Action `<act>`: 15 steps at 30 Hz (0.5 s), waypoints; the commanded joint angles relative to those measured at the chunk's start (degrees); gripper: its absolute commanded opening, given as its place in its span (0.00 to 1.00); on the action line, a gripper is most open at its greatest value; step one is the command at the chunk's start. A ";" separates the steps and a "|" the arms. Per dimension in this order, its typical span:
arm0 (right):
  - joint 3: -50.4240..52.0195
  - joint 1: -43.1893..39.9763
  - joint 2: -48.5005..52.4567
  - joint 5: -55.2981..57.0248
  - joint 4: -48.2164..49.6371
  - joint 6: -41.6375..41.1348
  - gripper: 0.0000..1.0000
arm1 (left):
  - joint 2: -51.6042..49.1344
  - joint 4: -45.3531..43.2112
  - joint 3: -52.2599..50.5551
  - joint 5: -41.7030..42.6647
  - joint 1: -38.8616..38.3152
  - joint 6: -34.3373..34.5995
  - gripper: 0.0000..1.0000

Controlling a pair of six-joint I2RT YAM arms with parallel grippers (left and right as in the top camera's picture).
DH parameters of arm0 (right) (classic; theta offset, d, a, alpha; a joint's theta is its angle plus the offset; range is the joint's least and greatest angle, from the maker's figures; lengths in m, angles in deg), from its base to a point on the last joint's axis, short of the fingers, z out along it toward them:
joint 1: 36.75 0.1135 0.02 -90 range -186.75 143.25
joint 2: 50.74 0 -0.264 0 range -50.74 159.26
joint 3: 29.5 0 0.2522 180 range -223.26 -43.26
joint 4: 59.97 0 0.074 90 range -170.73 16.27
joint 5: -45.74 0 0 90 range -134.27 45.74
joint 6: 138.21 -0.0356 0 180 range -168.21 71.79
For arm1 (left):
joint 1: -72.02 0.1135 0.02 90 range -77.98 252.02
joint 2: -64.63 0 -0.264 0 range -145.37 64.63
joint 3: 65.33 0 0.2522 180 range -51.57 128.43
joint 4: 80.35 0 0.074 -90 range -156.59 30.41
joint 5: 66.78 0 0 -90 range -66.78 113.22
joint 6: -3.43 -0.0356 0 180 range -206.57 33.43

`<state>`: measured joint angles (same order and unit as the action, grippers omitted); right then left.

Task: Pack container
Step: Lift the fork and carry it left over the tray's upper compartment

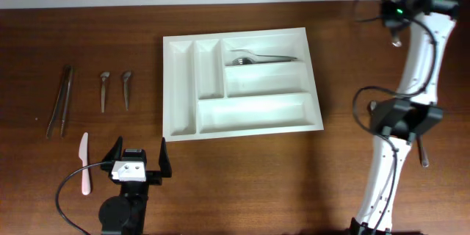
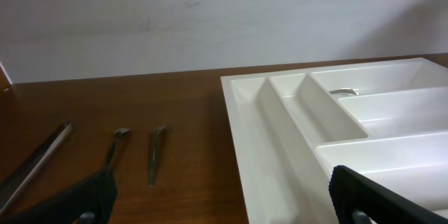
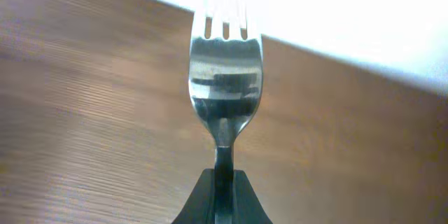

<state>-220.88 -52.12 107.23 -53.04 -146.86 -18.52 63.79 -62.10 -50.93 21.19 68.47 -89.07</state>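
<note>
In the right claw [image 3: 222, 190], a fork [image 3: 225, 84].

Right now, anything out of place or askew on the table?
Nothing stands out. The white plastic five-compartment cutlery tray lies flat, a metal spoon and another thin metal utensil lengthwise in its top compartment; the right gripper holds a steel fork straight.

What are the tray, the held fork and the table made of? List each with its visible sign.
Tray: looks like white plastic, smooth with a slight sheen and moulded, rounded dividers.
Fork: metal, probably polished steel, with mirror-like reflections on it.
Table: dark brown wood or wood-look veneer. Grain lines show, but which of the two is unclear.
</note>
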 commanded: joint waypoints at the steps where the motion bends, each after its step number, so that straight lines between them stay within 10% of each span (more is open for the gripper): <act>1: -2.40 6.56 -1.77 -2.84 -1.33 6.84 0.04 | 0.48 0.11 -0.11 -0.79 0.35 0.35 0.99; 15: -2.34 23.15 -1.75 -5.27 -13.75 24.33 0.04 | 0.48 0.11 -0.11 -0.79 0.35 0.35 0.99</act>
<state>-222.41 -31.36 106.83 -55.64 -158.46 -0.46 63.79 -62.10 -50.93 21.19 68.47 -89.07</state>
